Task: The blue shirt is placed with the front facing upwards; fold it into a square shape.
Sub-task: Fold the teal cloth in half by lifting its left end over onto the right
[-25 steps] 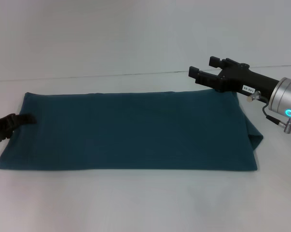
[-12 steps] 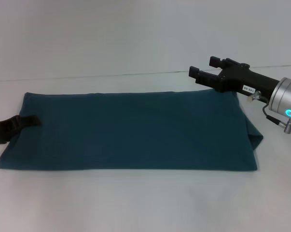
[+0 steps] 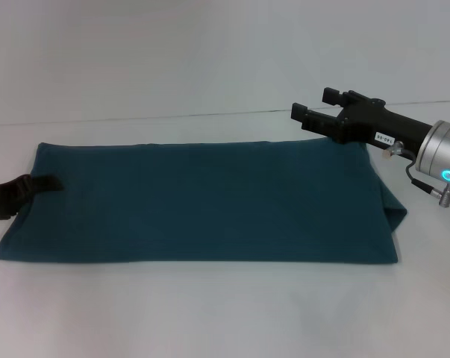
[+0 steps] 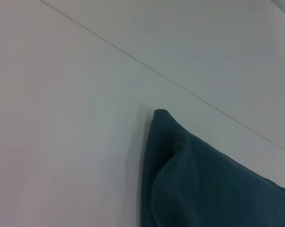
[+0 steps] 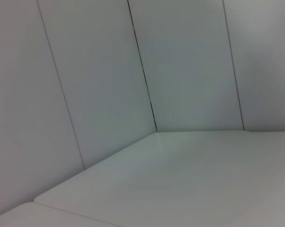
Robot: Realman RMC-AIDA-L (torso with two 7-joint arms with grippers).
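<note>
**Shirt Lies as a Long Band; Both Arms Almost Static at Its Ends**

While the blue shirt (image 3: 198,201) rests flat on the white table (image 3: 210,313), it shows as a long horizontal band with only plain teal fabric upward; no lettering is visible in the head view. Its near edge runs straight, and the end on the robot's right carries a small tucked fold at the corner. The left wrist view shows one pointed corner of the cloth slightly raised off the surface.

Changes over the last second are slight. The left gripper (image 3: 49,183), a dark shape at the shirt's left end, has crept a little further onto the cloth edge and now lies over or against it. Whether its fingers are spread or pinching fabric cannot be told from these views. The right gripper (image 3: 314,114) has stayed where it was, held above the far corner at the right end, its two fingers apart with nothing between them. The shirt's outline has not altered.

Judgement: the lengthwise folds appear complete, and what remains is a crosswise fold to bring one end over the other and reach a square. Neither arm has yet lifted fabric. The small rightward adjustment suggests positioning for a grasp at that end. Risk noted: the tucked right corner may bunch when the ends are brought together.
</note>
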